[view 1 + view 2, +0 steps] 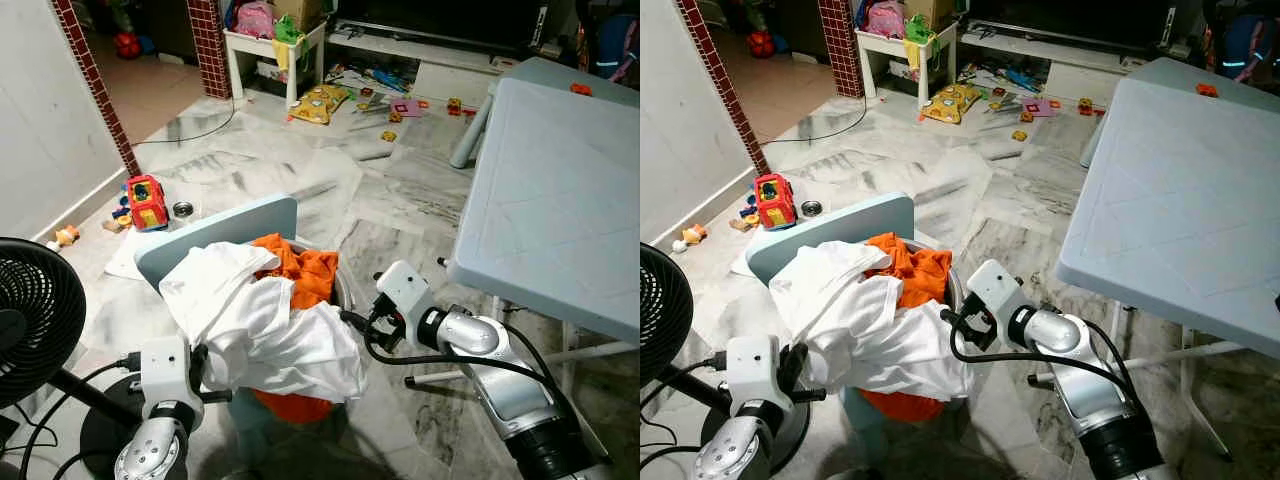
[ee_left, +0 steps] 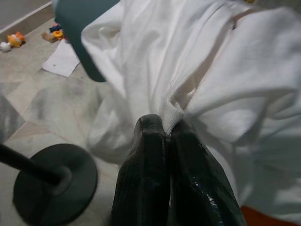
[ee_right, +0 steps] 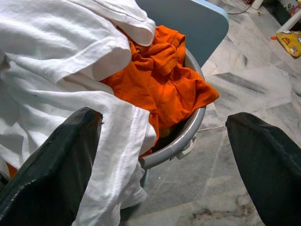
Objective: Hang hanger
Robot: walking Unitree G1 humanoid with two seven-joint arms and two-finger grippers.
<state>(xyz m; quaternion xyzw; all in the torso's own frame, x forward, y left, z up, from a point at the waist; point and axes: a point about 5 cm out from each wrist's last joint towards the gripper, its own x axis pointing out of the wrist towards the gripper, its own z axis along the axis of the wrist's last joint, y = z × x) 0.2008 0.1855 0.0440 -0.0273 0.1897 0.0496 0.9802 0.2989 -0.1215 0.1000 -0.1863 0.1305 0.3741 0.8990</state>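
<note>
A grey laundry basket [image 3: 187, 140] stands on a light blue chair in front of me, heaped with a white shirt [image 1: 262, 325] and an orange garment [image 1: 308, 272]. My left gripper [image 2: 165, 129] is at the near left side of the heap, shut on a hem of the white shirt. At the basket's right rim my right gripper [image 3: 164, 120] is open, fingers [image 3: 56, 165] wide apart and pointing at the edge of the white shirt and the orange cloth. I see no hanger.
The chair's light blue back is behind the basket. A light blue table [image 1: 560, 190] stands close on the right, a black fan [image 1: 35, 320] and its round base [image 2: 56, 181] on the left. Toys [image 1: 147, 202] litter the marble floor beyond.
</note>
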